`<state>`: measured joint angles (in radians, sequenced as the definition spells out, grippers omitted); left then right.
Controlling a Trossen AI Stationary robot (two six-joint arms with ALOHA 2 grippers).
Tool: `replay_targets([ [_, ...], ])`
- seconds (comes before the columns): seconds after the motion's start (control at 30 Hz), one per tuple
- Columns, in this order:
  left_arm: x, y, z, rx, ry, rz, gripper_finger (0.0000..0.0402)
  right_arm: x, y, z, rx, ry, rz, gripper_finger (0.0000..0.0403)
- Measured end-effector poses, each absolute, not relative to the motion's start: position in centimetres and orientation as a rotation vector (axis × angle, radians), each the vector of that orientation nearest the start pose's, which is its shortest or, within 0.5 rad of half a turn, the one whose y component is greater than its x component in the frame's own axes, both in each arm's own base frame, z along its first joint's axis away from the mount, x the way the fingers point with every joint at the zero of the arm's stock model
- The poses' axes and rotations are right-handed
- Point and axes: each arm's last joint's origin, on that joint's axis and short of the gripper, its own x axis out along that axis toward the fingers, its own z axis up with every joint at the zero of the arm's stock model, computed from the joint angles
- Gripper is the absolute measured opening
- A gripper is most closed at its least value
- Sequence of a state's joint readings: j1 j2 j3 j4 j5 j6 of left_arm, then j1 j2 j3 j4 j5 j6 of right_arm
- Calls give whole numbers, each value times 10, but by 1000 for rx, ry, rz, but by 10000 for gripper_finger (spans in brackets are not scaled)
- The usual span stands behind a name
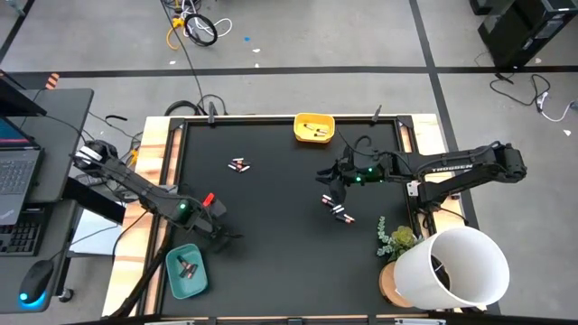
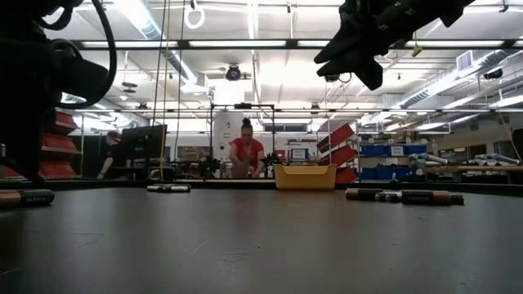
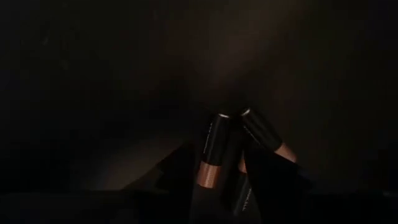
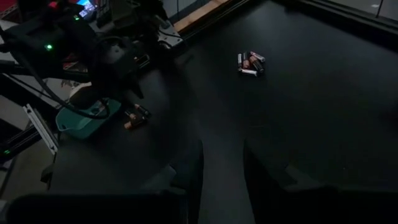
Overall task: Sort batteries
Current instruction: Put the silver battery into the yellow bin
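Three copper-and-black batteries (image 3: 214,155) (image 4: 135,116) lie on the black table beside the teal tray (image 1: 185,271), which holds a few more. My left gripper (image 1: 221,236) points down just above these three, fingers open on either side of them. My right gripper (image 4: 221,171) hangs open and empty above the table's right half, near a small group of batteries (image 1: 339,210). Another group of batteries (image 1: 239,165) (image 4: 250,62) lies at the far left of the table. The yellow tray (image 1: 313,128) at the far edge holds a few batteries.
A white bucket (image 1: 461,266) and a small plant (image 1: 396,239) stand at the near right corner. A desk with a laptop (image 1: 18,171) is left of the table. A person (image 2: 246,155) stands far behind the table. The middle of the table is bare.
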<state>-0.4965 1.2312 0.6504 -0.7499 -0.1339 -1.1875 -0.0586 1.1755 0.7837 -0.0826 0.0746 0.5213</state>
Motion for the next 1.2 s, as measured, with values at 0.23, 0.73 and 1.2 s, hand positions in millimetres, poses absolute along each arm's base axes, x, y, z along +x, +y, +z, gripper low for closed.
replay_targets([
  [0.23, 173, -85, 175, -525, 1252, 400, 154, 253, -17, 265, 507, 430, -251, 101],
  [0.73, 190, -53, 184, -529, 1154, 513, 132, 253, -17, 265, 509, 427, -251, 101],
  [1.2, 207, 40, 190, -479, 1063, 544, 122, 254, -16, 266, 567, 412, -258, 101],
])
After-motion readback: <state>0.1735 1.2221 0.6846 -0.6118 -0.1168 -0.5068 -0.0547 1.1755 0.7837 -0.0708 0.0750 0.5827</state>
